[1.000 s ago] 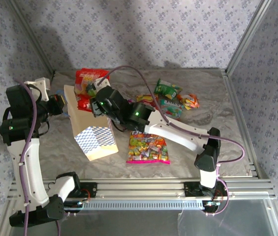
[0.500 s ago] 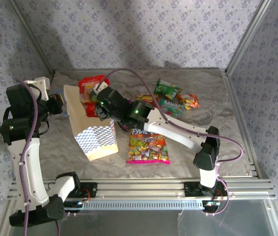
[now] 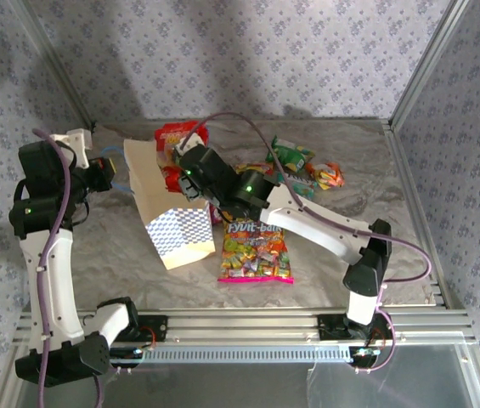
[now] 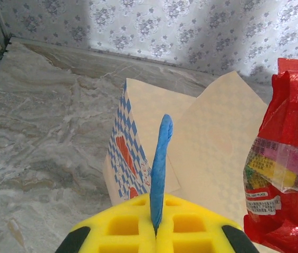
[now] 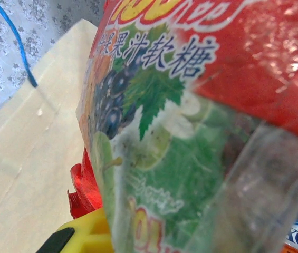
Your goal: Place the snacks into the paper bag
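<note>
1. Since a second ago the red packet (image 3: pixel 180 134) has shifted right, from over the middle of the bag's mouth to its far-right corner. The paper bag (image 3: pixel 170 212) has also swung right and sits at the same tilt as before.
2. In the right wrist view the red packet (image 5: pixel 191 105) is pinched in the right gripper (image 3: pixel 180 161), jaws clamped on it, with the bag's tan wall (image 5: pixel 27 142) just beside.
3. The bag stands tilted on the table (image 3: pixel 375 229), checkered base near, mouth at the far end facing up and back.
4. Key relation: the packet's long axis runs far to near, roughly in line with the bag. The mouth lies just below and left of the jaws. My guess is that the right arm, already holding it, pushes it down and in.
5. The left gripper (image 3: pixel 109 176) is closed on the blue handle (image 4: pixel 159 158), holding the mouth up.
6. Waiting right of the bag are the pink packet (image 3: pixel 256 253), the green packet (image 3: pixel 289 155) and the orange packet (image 3: pixel 329 175).
</note>
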Robot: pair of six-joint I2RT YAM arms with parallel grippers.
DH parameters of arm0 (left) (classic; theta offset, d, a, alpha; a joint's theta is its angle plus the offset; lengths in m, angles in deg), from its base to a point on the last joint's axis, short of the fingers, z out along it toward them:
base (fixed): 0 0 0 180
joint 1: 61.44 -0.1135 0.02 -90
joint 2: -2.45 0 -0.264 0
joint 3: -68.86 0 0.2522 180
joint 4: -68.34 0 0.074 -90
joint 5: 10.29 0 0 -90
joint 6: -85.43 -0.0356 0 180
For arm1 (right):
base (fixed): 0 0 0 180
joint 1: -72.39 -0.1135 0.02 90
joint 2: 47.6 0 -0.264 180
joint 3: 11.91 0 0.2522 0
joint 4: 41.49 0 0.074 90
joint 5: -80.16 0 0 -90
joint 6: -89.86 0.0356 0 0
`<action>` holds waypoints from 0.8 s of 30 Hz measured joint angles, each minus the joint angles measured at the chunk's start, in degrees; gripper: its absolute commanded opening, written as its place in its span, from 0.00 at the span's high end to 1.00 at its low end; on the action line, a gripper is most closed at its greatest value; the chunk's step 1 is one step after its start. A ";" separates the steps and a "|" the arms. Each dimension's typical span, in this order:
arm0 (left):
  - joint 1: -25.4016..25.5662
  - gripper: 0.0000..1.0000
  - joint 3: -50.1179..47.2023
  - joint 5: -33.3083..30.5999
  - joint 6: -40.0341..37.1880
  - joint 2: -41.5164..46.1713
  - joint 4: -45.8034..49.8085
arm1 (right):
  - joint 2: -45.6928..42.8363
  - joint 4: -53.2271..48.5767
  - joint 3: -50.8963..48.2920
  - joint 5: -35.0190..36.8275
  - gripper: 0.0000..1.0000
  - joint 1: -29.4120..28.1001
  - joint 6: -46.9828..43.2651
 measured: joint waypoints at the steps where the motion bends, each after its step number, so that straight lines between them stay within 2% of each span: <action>1: -0.02 1.00 -0.17 0.31 0.00 0.02 -0.24 | -0.20 -0.04 0.04 0.00 1.00 -0.11 0.00; 6: 0.00 1.00 -1.16 2.21 -0.37 0.39 -1.53 | -0.44 -0.50 0.07 -1.11 1.00 -0.17 0.04; 13: 0.00 1.00 -1.27 4.09 -0.44 0.85 -2.64 | 1.16 -4.28 4.22 -6.29 1.00 -0.22 -0.17; 24: 0.00 1.00 -1.27 4.28 -0.85 0.87 -2.54 | 3.82 -4.72 6.05 -13.16 1.00 -0.07 0.24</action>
